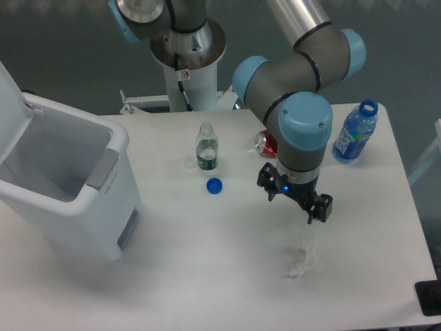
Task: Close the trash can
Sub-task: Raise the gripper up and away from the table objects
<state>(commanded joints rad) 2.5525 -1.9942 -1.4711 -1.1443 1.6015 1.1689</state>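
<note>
While the trash can (65,189) is seen at the table's (220,276) left edge with its lid (10,93) raised, the gripper (295,198) is held above the table's middle right; its fingers are parted. A blue bottle (355,133), a clear bottle (206,147), a red can (266,144) and a blue cap (214,185) are spread behind.

Taking the small uncapped bottle (207,147) as centre: trash can (65,186) left, loose cap (214,185) before it, soda can (266,143) and larger bottle (355,132) right.
</note>
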